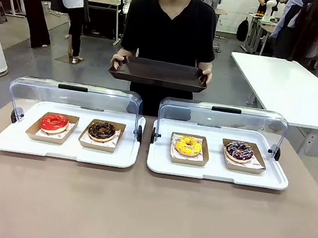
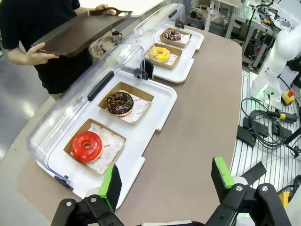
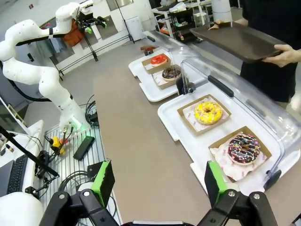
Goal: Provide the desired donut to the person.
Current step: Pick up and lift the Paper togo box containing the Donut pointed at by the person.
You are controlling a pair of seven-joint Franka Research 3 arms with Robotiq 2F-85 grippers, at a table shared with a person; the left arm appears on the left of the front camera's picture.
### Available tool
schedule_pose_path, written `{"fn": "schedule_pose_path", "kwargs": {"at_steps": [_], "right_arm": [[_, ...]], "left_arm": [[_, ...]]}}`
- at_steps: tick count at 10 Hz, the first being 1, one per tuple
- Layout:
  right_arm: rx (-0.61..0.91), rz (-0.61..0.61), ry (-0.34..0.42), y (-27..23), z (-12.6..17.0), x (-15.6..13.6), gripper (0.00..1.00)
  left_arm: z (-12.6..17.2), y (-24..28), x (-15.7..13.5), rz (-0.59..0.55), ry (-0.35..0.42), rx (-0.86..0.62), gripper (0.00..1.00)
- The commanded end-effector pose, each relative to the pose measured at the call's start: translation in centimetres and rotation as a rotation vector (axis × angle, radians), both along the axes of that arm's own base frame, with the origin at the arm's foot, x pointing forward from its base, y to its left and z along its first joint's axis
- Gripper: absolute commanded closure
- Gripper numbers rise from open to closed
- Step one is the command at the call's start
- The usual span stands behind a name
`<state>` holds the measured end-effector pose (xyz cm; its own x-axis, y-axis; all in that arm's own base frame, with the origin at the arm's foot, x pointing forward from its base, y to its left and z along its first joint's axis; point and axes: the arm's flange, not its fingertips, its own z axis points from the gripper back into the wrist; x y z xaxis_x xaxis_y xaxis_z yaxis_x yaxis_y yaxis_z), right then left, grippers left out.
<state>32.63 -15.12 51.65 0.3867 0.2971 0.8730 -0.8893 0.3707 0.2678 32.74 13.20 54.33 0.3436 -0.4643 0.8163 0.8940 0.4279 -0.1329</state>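
The person (image 1: pixel 171 27) stands at the far side holding a dark brown tray (image 1: pixel 159 73) with both hands. Four donuts lie in paper boats: a red one (image 1: pixel 54 122), a chocolate one (image 1: pixel 102 130), a yellow one (image 1: pixel 189 146) and a dark drizzled one (image 1: pixel 239 151). Nothing marks any one of them as the desired donut. My left gripper (image 2: pixel 167 181) hangs open above the table's near left end, nearest the red donut (image 2: pixel 87 146). My right gripper (image 3: pixel 159 183) is open over the near right end, close to the drizzled donut (image 3: pixel 244 147). Both hold nothing.
The donuts sit in two white display trays (image 1: pixel 15 144) (image 1: pixel 159 165) with clear lids (image 1: pixel 77 93) swung open toward the person. Bare brown tabletop (image 1: pixel 147 211) lies in front of them. A white table (image 1: pixel 292 84) stands at the back right. Bystanders are farther off.
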Motion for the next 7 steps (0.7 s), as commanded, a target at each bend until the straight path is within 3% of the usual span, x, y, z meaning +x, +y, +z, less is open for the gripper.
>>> {"fn": "schedule_pose_path", "kwargs": {"at_steps": [1,7], "right_arm": [[0.025,0.008,-0.025,0.01,0.13,0.28,0.00],[0.025,0.008,-0.025,0.01,0.13,0.28,0.00]], "left_arm": [[0.30,0.02,0.09,-0.004,-0.011,-0.021,0.00],[0.30,0.02,0.09,-0.004,-0.011,-0.021,0.00]]}}
